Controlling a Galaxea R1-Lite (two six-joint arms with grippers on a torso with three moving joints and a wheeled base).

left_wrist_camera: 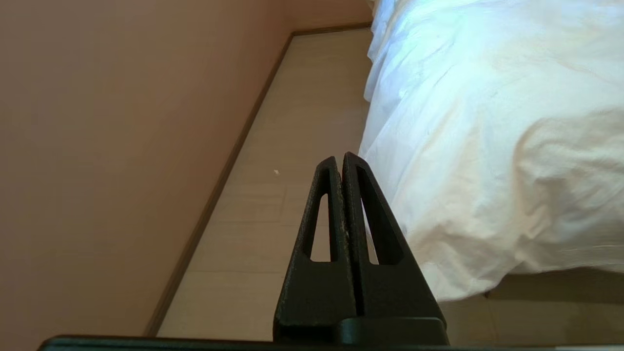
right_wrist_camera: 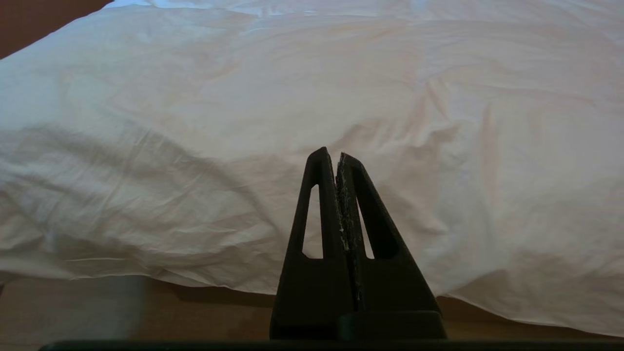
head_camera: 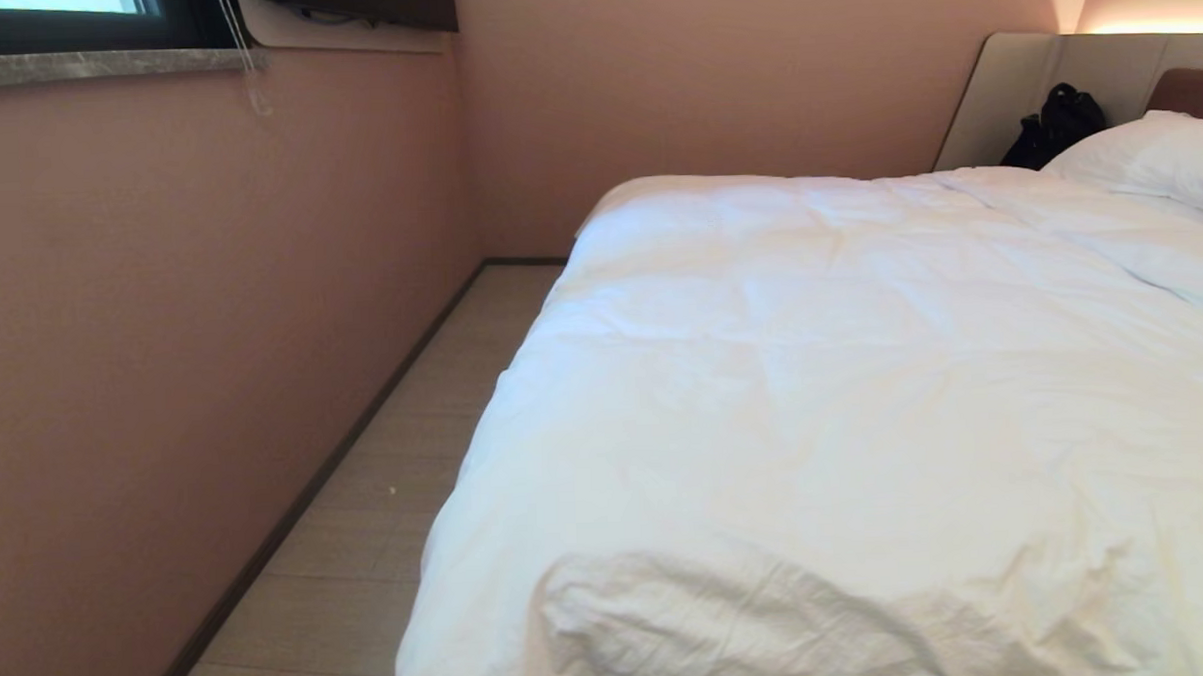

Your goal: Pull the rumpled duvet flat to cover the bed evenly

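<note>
My left gripper (left_wrist_camera: pixel 340 158) has its two black fingers pressed together with nothing between them, and it points along the strip of pale floor (left_wrist_camera: pixel 273 209) that runs between the pink wall (left_wrist_camera: pixel 112 146) and the bed. The rumpled duvet (left_wrist_camera: pixel 492 146) lies just beside that gripper, off to the bed side of it, apart from the fingers; its white edge hangs down over the side of the bed and a puffy corner bulges near the fingertips without touching them. My right gripper (right_wrist_camera: pixel 331 155) is likewise closed on nothing, fingers flat against each other, and it faces the duvet (right_wrist_camera: pixel 312 107) squarely: the creased white cover fills the view beyond the tips, its lower hem draping over the edge with a shadowed gap beneath, and I see no contact with the cloth. From my head camera neither arm shows. There the duvet (head_camera: pixel 844 400) spreads across the bed (head_camera: pixel 1013 83) from the near corner toward the padded headboard, where a white pillow (head_camera: pixel 1145 154) lies and a black bag (head_camera: pixel 1059 122) leans against the beige panel.
</note>
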